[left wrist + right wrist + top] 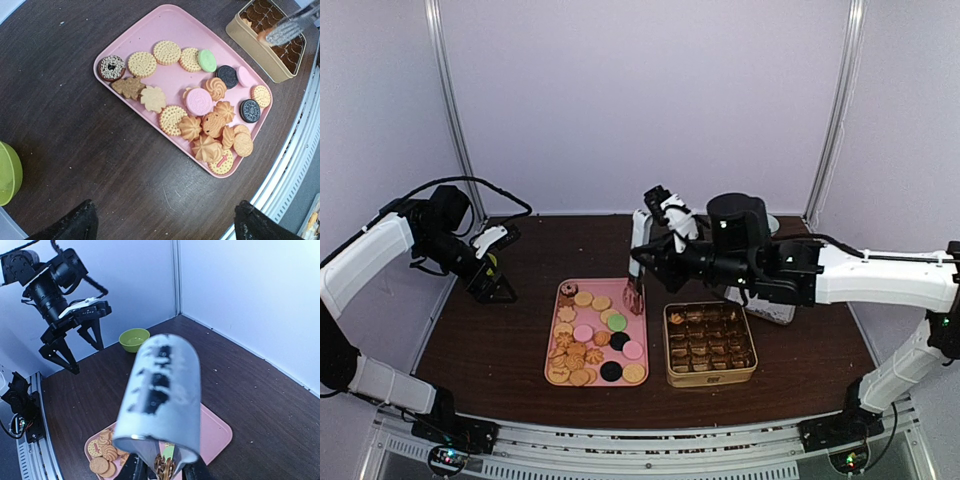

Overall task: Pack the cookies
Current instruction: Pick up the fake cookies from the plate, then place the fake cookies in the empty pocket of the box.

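R pincer (pixel 645 262) clamps tongs (pixel 162 390) pointing down at tray (pixel 170 27), nipping 1 tan cookie (pixel 162 466) on edge; L pincer (pixel 498 292) we see spread.

Right pincer (pixel 648 262) grips tongs (pixel 635 298) over pink tray (pixel 615 285) of cookies (pixel 582 333); gold tin (pixel 710 345) beside; left pincer (pixel 498 292) spread, raised above bench (pixel 490 345).

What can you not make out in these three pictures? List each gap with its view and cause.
- Right wrist: blurred tongs hide most of the tray.
- Left wrist: bowl cut by the left edge; tin by the top.
- Top: cookies too small to show patterns.
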Available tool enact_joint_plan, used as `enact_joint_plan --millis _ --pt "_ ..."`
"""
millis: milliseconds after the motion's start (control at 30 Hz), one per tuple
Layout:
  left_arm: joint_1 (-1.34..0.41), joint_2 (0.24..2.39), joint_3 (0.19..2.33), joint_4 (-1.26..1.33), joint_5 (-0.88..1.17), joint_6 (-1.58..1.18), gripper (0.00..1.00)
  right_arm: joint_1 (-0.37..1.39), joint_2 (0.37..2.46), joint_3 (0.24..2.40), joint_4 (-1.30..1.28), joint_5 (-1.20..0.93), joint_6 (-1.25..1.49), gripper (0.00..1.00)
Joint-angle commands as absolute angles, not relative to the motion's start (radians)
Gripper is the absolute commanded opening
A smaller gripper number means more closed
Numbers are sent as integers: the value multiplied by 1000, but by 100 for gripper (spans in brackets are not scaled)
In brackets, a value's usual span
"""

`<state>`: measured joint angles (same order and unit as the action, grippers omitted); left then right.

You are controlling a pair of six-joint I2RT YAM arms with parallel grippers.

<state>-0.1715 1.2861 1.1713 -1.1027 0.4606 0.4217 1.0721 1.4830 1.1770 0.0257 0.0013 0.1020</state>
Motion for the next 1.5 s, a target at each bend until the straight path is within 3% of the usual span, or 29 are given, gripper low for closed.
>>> enact_joint_plan --millis 0,333,1067,1233,1467 --pt "-165 1272 1171 -1109 466 435 98 964 1385 1112 -58 -116 76 0" --pt "-165 1282 1172 -1109 463 433 98 790 1297 1002 -103 -150 19 0" --pt "-166 1281 1167 -1109 462 430 98 761 1360 1033 -129 -134 -87 0" --pt "-165 1280 1169 -1109 460 429 98 761 1367 1049 -135 -125 -96 19" --pt "-165 1275 1165 -1109 462 429 98 762 1337 1066 -148 -141 -95 28"
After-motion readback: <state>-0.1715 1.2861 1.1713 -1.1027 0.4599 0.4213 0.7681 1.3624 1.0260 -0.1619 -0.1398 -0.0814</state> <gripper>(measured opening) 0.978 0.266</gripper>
